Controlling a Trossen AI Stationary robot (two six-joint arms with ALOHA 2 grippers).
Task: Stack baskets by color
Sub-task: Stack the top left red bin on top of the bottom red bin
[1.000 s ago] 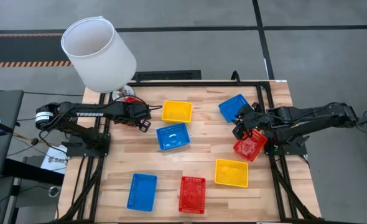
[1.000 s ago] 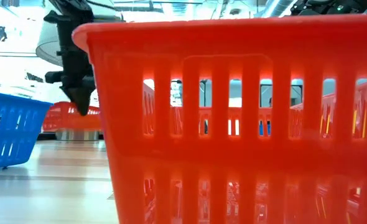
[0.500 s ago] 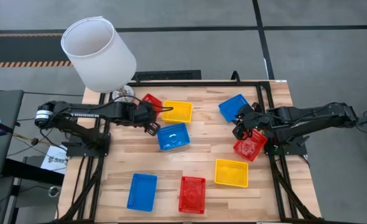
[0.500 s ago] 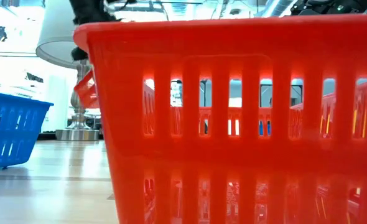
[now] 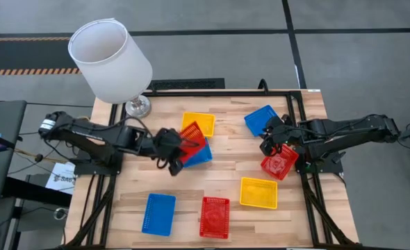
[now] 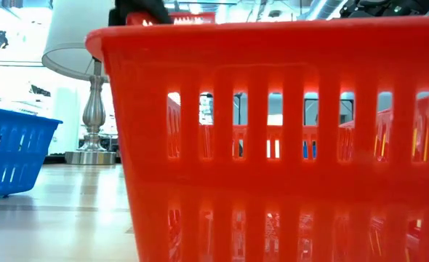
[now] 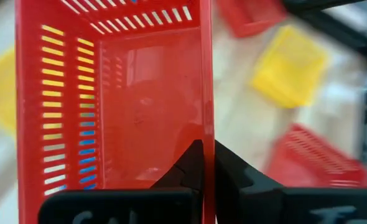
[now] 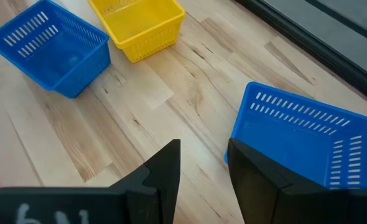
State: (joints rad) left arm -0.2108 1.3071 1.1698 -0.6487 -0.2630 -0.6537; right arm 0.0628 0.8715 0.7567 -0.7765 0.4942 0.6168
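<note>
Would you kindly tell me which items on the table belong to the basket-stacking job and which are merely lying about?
Job: red basket in left gripper, right red basket by right gripper, front red basket, centre blue basket, back blue basket, front blue basket, back yellow basket, front yellow basket.
Lying about: white lamp.

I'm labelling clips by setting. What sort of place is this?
Probably a robotics lab or workshop: a wooden table in a black frame on a bare grey floor, hazard striping on it, two arms, and exposed ceiling ducts in the low view.
</note>
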